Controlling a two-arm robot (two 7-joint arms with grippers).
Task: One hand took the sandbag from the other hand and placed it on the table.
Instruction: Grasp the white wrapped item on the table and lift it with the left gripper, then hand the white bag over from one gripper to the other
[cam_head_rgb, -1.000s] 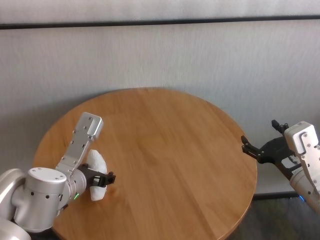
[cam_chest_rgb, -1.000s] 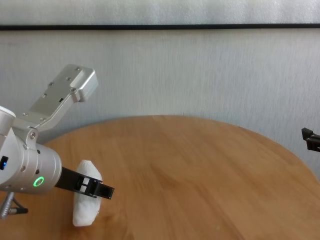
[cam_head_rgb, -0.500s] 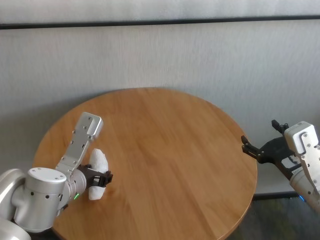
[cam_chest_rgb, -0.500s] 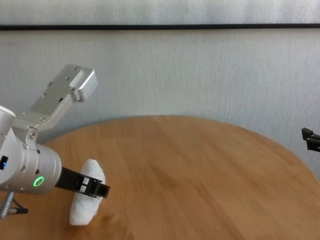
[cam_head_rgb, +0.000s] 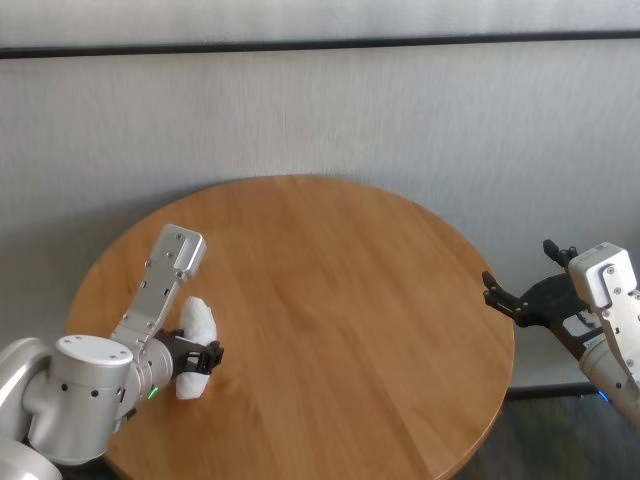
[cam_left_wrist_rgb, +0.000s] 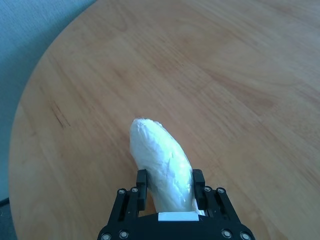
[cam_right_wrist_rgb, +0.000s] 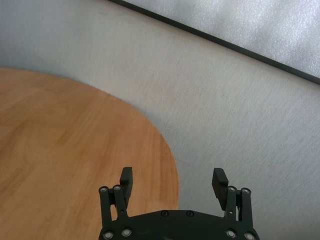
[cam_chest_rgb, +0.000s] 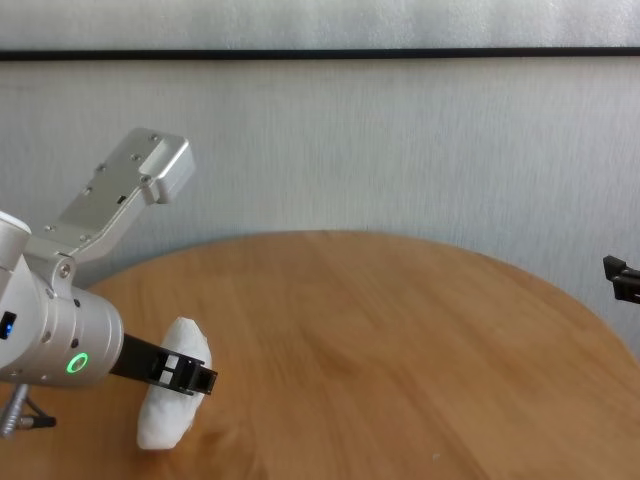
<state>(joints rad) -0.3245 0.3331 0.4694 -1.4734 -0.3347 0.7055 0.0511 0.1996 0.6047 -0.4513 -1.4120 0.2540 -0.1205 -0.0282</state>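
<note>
The left gripper (cam_left_wrist_rgb: 170, 192), black, two-fingered and studded with small screws, pinches the sandbag (cam_left_wrist_rgb: 162, 165) between its fingers (cam_left_wrist_rgb: 142, 187), one pressed to each flank of the bag's middle. The sandbag is a white, lumpy oblong with a crinkled, slightly glossy skin; it tapers to a rounded tip that juts past the fingertips. In the chest view the gripper (cam_chest_rgb: 190, 375) crosses the bag's middle while the bag (cam_chest_rgb: 170, 400) stands tilted, its lower end at or just above the wood; contact there cannot be told. Behind the fingers sits a thick, smooth silver cylinder wrist (cam_chest_rgb: 60, 345) with a green ring light (cam_chest_rgb: 76, 363), and a flat silver plate with small holes (cam_chest_rgb: 125, 195) angles up from it.

From the head view the sandbag (cam_head_rgb: 195, 345) lies toward eight o'clock on the table (cam_head_rgb: 330, 330), about midway between its centre and its rim. The table is round, its top a light-brown wood grain of fine parallel streaks, matte with a soft sheen.

The right gripper (cam_right_wrist_rgb: 172, 182) hangs off the table beyond its three o'clock rim, well apart from the bag, its black fingers spread wide with nothing between them; in the head view it (cam_head_rgb: 525, 295) shows on a pale silver wrist block (cam_head_rgb: 605, 285). Behind the table runs a pale, finely textured wall (cam_head_rgb: 320, 110) with a dark horizontal strip (cam_head_rgb: 320, 45) near its top
</note>
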